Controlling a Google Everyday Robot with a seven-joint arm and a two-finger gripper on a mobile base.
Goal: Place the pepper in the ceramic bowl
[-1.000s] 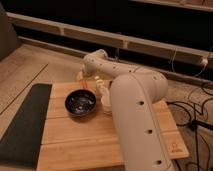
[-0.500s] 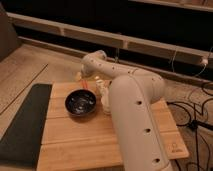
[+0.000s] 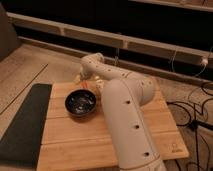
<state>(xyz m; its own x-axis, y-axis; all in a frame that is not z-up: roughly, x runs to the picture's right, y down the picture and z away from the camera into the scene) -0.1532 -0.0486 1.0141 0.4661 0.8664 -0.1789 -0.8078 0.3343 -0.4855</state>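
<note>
The glossy black ceramic bowl (image 3: 81, 104) sits on the left half of the wooden table (image 3: 75, 142). My white arm (image 3: 125, 115) reaches from the front right toward the table's back left. The gripper (image 3: 83, 80) is low over the table just behind the bowl's far rim, mostly hidden by the wrist. A small orange-red bit, the pepper (image 3: 86, 85), shows right at the gripper, between it and the bowl's far rim. It is not held but lies on the table.
A dark mat (image 3: 20, 125) lies along the table's left side. Cables (image 3: 197, 112) trail on the floor at the right. A wall rail (image 3: 125, 40) runs behind the table. My arm covers the table's middle and right.
The arm has shifted slightly and now covers the white piece that showed to the right of the bowl. The bowl has not moved.
</note>
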